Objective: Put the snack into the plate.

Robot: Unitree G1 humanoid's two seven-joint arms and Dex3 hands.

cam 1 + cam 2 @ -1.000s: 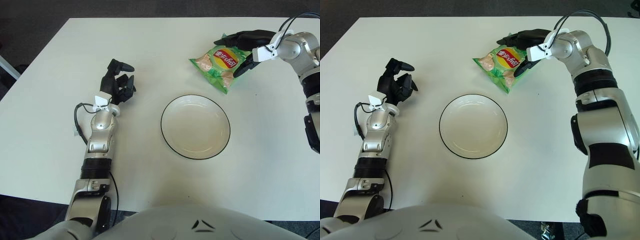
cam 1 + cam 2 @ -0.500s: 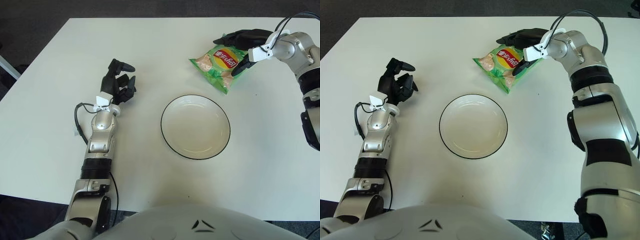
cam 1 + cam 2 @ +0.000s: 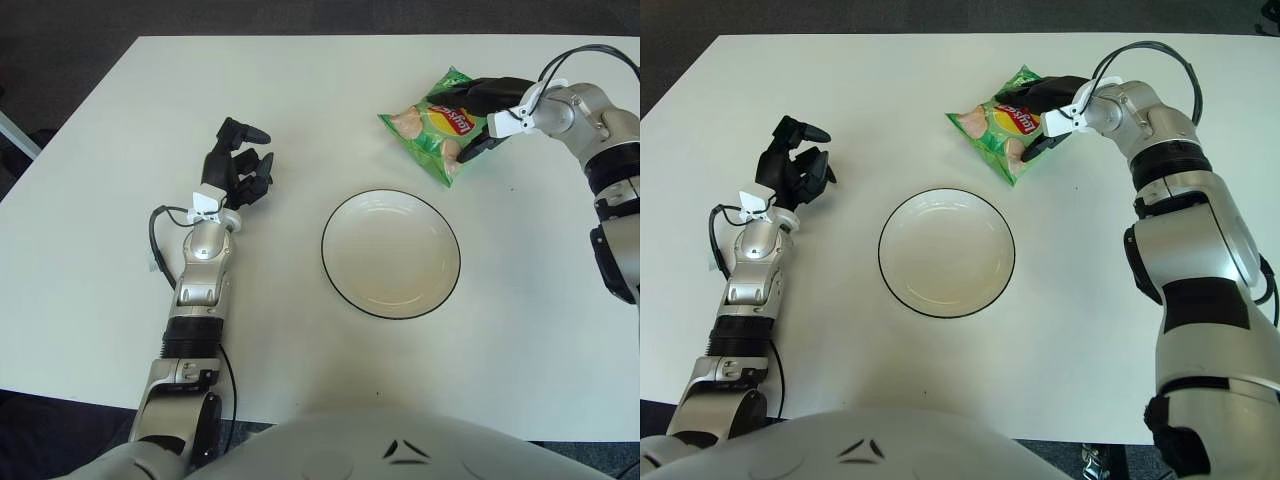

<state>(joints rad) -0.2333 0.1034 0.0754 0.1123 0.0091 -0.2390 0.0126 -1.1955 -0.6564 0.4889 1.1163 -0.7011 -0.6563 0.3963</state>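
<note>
The snack is a green chip bag [image 3: 432, 130] with a red and yellow logo, lying on the white table behind and to the right of the plate. Its right end is flat on the table. My right hand [image 3: 482, 112] is open around that right end, black fingers [image 3: 1048, 92] over the top and thumb under the edge. The plate [image 3: 391, 253] is white with a dark rim and empty, at the table's middle. My left hand [image 3: 238, 160] rests on the table at the left, fingers loosely curled, holding nothing.
The white table [image 3: 300, 100] reaches to dark floor at the back and left edges. My right arm [image 3: 1185, 230] runs down the right side of the table. A black cable loops above the right wrist.
My right hand has come down, still open, around the bag's right end. The left arm has not moved.
</note>
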